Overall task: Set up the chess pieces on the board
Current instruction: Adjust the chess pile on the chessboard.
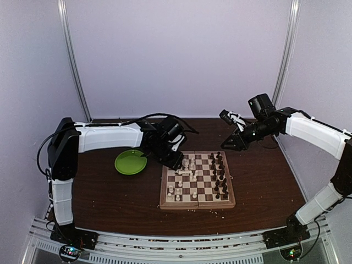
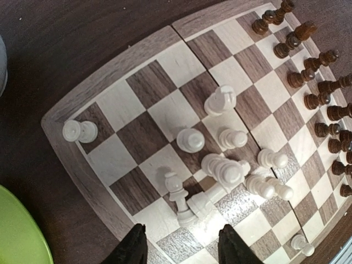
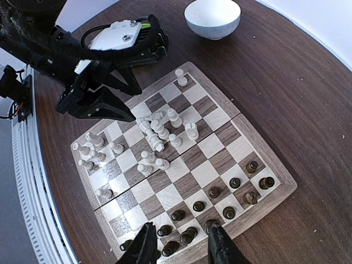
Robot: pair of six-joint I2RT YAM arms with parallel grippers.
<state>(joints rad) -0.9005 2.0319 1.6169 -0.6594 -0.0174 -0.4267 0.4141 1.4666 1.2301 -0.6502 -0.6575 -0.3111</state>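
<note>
The board (image 1: 197,205) lies in the middle of the table. Cream-white chess pieces (image 1: 186,166) crowd its left half, and dark pieces (image 1: 220,171) stand in two rows along its right side. My left gripper (image 2: 182,248) hangs open low over the board's far left part, with nothing between its fingers. Just ahead of it two white pieces (image 2: 186,199) lie toppled among upright ones (image 2: 223,169). One white piece (image 2: 80,131) stands alone on a corner square. My right gripper (image 3: 181,247) is open and empty, high above the dark rows (image 3: 214,192).
A green plate (image 1: 130,162) sits left of the board, beside the left arm. A white bowl (image 3: 212,16) stands on the table beyond the board's corner. Pale crumbs dot the brown tabletop (image 1: 258,181) around the board.
</note>
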